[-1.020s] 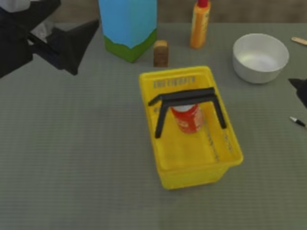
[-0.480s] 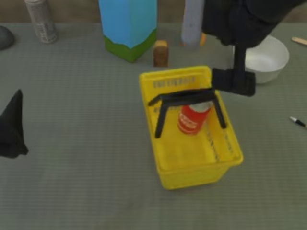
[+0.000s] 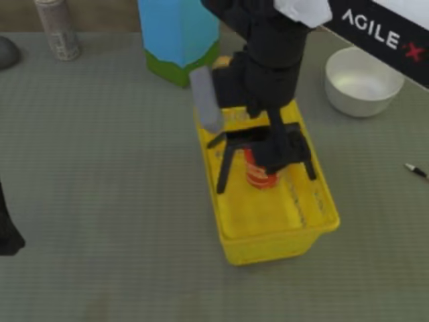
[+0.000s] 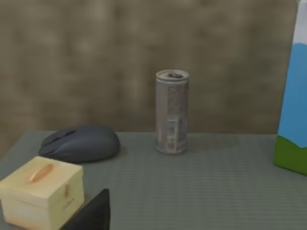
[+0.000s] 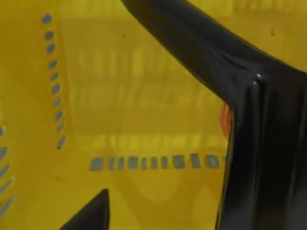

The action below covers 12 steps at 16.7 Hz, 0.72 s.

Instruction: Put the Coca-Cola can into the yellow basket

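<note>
The red Coca-Cola can [image 3: 257, 173] stands inside the yellow basket [image 3: 315, 215], under its raised black handles [image 3: 231, 142]. My right gripper [image 3: 276, 155] hangs inside the basket directly over the can and hides its top. In the right wrist view I see the basket wall [image 5: 120, 96], one handle bar [image 5: 259, 134] and a sliver of the red can [image 5: 224, 120] behind it. One right fingertip [image 5: 93, 213] shows, with nothing held against it. My left gripper [image 3: 5, 231] is parked at the table's left edge, and only one of its fingers [image 4: 96, 213] shows.
A blue and green carton [image 3: 177, 37] and a small wooden block [image 3: 224, 62] stand behind the basket. A white bowl [image 3: 364, 80] sits at the back right, a pen [image 3: 415, 170] at the right edge. At the back left are a grey can [image 3: 57, 30], a mouse [image 4: 80, 143] and a pale box [image 4: 42, 191].
My right arm swung from the basket's back right corner to its middle and now covers the can's top. The left gripper slid farther down the left edge.
</note>
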### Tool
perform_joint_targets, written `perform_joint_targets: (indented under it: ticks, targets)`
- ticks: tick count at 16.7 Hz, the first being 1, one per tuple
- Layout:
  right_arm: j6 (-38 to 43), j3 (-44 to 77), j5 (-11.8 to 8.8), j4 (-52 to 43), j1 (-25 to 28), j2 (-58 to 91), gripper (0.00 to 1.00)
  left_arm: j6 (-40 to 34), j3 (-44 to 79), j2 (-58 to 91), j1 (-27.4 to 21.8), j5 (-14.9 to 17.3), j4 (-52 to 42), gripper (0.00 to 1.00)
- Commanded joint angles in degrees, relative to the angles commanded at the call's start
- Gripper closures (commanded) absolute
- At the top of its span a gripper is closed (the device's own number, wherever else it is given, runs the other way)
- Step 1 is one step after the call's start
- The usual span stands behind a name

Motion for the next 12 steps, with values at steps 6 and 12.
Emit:
perform_joint_targets:
  ticks: [6, 12]
  targets:
    - [-0.2, 0.4, 0.0, -0.4, -0.1, 0.7, 0.00, 0.1, -0.4, -0.7, 0.1, -0.4, -0.2, 0.00]
    - [-0.3, -4.9, 0.0, 4.1, 0.2, 0.0, 0.00, 0.1, -0.4, -0.7, 0.1, -0.4, -0.2, 0.00]
